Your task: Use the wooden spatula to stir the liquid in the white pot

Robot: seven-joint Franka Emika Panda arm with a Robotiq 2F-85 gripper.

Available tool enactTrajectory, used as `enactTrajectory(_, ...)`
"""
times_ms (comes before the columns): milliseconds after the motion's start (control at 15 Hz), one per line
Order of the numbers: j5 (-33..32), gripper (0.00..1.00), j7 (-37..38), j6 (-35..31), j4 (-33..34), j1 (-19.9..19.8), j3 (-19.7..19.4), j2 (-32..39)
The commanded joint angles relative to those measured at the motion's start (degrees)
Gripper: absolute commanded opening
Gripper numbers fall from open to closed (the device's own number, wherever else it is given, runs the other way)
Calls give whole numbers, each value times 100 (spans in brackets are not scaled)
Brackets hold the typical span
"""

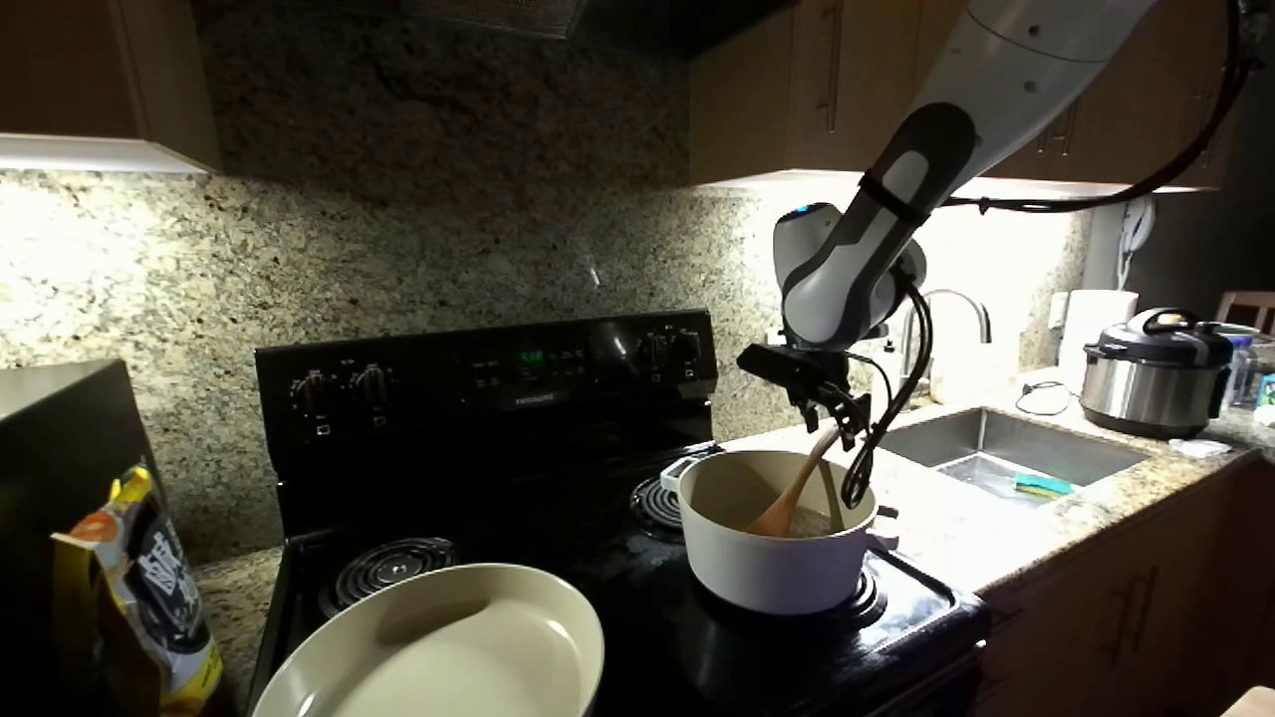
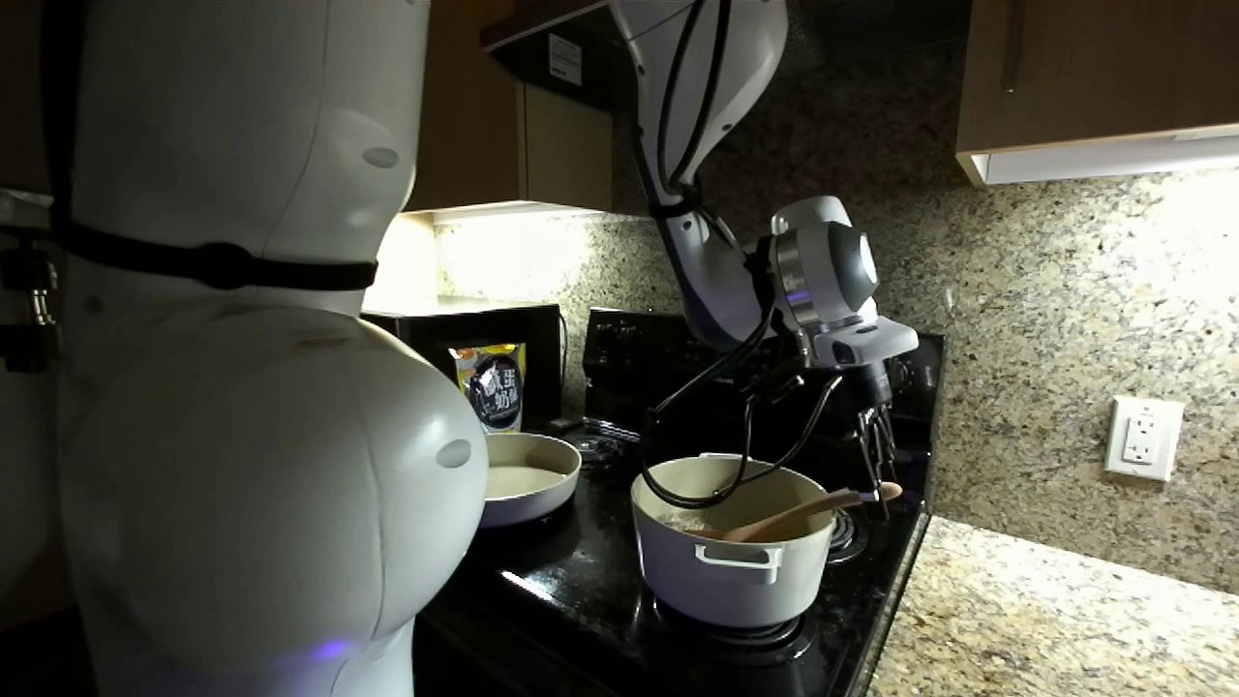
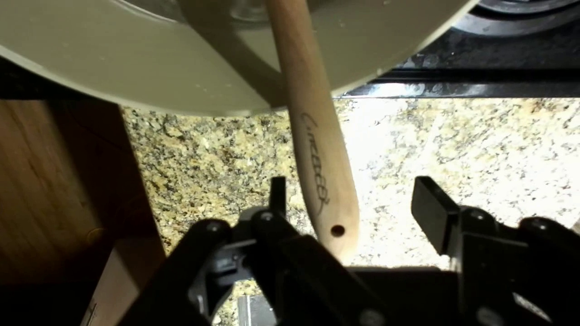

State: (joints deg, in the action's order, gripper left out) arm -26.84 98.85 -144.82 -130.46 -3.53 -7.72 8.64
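Observation:
The white pot (image 1: pixel 772 573) stands on a stove burner with some liquid in it; it also shows in an exterior view (image 2: pixel 726 586) and, by its inner wall, in the wrist view (image 3: pixel 181 77). The wooden spatula (image 1: pixel 782 513) leans in the pot, wide end down in the liquid, handle over the rim; it also shows in an exterior view (image 2: pixel 789 515). My gripper (image 3: pixel 351 199) is open around the handle end of the spatula in the wrist view, with a gap on each side. In both exterior views the gripper (image 1: pixel 829 426) (image 2: pixel 881 492) is at the handle's end, just outside the pot.
A cream oval dish (image 1: pixel 448 662) sits on the stove. A looped arm cable (image 2: pixel 711 499) hangs over the pot. A sink (image 1: pixel 1046 438), a steel cooker (image 1: pixel 1141 393) and the granite counter (image 3: pixel 217 158) lie beyond the pot. A snack bag (image 1: pixel 164 588) stands beside the stove.

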Motion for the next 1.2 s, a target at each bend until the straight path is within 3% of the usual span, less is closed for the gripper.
enactTrajectory(0,108,99,-301,-300,-669,46,-16,-717)
enactTrajectory(200,505,100,-1124,-637,-1228,-27,99,-1376)
enactTrajectory(333,1193,100,-1957,-681,-1661,23,174,-1862)
enactTrajectory(400,1609,100,-2363,-452,-1838,101,216,-2131)
enactTrajectory(467,1984,100,-2791,-91,-1953,568,-181,-2417)
enactTrajectory(600,2535,100,-3618,811,-2025,732,-370,-2944)
enactTrajectory(667,2794,100,-4009,1357,-1963,384,-45,-3112)
enactTrajectory(933,3031,100,-5164,3060,-1662,112,-16,-3672)
enactTrajectory(1133,3136,100,-6004,3131,-1659,-120,-105,-4019)
